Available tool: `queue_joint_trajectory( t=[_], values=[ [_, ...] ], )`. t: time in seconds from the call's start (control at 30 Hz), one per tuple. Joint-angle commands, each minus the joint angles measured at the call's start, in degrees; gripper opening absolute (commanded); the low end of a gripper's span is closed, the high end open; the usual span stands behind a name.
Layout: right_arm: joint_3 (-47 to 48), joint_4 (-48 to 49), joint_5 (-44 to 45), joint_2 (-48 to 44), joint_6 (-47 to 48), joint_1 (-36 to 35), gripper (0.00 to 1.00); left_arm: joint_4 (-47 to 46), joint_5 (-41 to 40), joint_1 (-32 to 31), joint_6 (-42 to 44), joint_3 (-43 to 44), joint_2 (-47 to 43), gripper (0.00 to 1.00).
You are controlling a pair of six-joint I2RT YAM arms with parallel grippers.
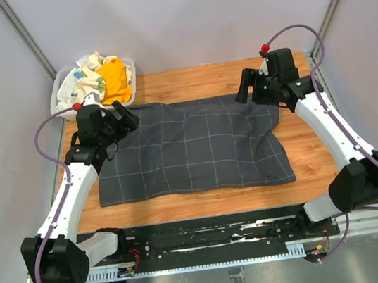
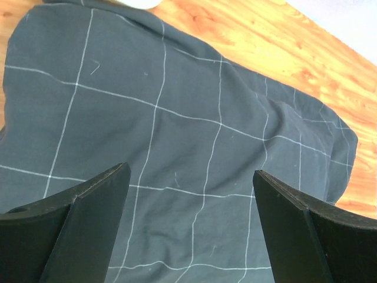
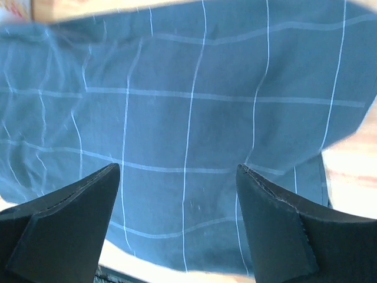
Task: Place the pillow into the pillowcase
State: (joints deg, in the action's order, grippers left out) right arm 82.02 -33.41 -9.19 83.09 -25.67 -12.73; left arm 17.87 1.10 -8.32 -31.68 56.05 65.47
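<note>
From above, the pillowcase [image 1: 190,148] lies spread on the table [image 1: 307,148]. My left gripper [image 1: 126,117] hovers at its far left corner and my right gripper [image 1: 247,90] at its far right corner.

Left wrist: my fingers [image 2: 88,224] stand wide and empty above the grid cloth.

Right wrist: my fingers [image 3: 65,218] are also wide, holding nothing.

Pillowcase [image 1: 190,148] covers mid table [image 1: 310,144], right edge free, bin [image 1: 57,98] far-left
</note>
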Motion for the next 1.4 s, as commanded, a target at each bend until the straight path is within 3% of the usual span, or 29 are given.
queue_joint_trajectory(
  t=[0.0,0.3,0.6,0.8,1.37],
  values=[
    [-5.45,-5.33,0.72,-3.88,2.51,-3.42,0.81,0.96,-0.02,0.49,0.61,-1.69,-2.16,0.90],
    [-14.93,-5.32,1.62,-8.20,1.04,-5.05,0.82,0.16,1.83,0.49,-0.50,-2.80,-1.63,0.90],
    [-14.97,-0.56,-1.83,-10.36,-0.28,-4.40,1.00,1.53,1.20,0.58,0.74,-1.16,-2.91,0.93],
    [-13.45,0.62,-1.57,-13.52,0.97,-4.34,0.98,3.20,-0.06,0.67,2.09,0.41,-4.83,0.99],
    [-6.22,-4.27,3.18,-17.55,4.12,-4.36,0.98,6.52,-0.64,0.67,4.11,5.67,-5.99,0.99]
  ],
)
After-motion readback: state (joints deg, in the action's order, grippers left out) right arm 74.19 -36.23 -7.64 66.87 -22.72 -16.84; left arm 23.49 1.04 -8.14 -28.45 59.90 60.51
